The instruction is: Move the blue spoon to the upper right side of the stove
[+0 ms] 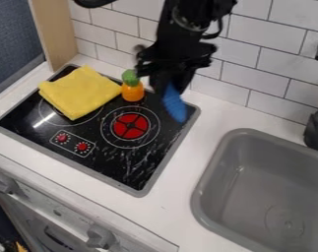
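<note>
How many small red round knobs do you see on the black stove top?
2. One small red knob is nearer the folded yellow cloth; the other red knob, beside it, is nearer the grey sink.

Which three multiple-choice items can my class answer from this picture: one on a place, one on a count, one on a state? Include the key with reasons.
1. Where does the cloth lie?
A) In the sink
B) On the stove
C) Over the tap

2. How many red knobs are there?
A) Two
B) Four
C) Five

3. How is the spoon?
A) Loose on the counter
B) Under the cloth
C) Held by the gripper

Key:
1. B: its yellow folds cover the stove's back left part.
2. A: two sit inside one outlined panel.
3. C: its blue end hangs below the gripper.
</note>
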{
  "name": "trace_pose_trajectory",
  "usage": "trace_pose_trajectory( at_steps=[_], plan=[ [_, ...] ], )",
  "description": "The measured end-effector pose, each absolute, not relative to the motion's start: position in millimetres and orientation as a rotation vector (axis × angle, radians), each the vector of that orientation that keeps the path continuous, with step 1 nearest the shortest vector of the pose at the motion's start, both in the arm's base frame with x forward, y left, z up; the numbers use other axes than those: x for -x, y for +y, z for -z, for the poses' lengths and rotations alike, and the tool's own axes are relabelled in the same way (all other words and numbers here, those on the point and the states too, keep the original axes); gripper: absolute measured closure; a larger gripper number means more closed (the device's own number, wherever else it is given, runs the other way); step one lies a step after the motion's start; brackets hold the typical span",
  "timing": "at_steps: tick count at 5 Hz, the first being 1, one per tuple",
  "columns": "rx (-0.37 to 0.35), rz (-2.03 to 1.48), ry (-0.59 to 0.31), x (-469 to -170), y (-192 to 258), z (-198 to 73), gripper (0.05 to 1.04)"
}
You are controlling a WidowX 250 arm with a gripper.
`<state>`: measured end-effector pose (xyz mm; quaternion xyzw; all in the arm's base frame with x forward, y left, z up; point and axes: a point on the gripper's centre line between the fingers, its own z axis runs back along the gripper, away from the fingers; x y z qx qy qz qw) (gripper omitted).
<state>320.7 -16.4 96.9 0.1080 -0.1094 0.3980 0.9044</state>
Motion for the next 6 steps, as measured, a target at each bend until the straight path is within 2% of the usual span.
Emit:
trace_pose_trajectory(
  at_steps=[1, 2, 4, 6],
  plan=[
    [-0.181, -0.645, -0.135, -331.6, -14.9, -78.0, 0.718],
    [-0.186, -0.468, -0.093, -341.3, -18.5, -61.8, 0.718],
    [-0.251, -0.317, -0.148, -342.5, -19.5, -44.4, 0.718],
    [-0.218, -0.274, -0.096, -338.4, -11.8, -21.4, 0.718]
  ],
)
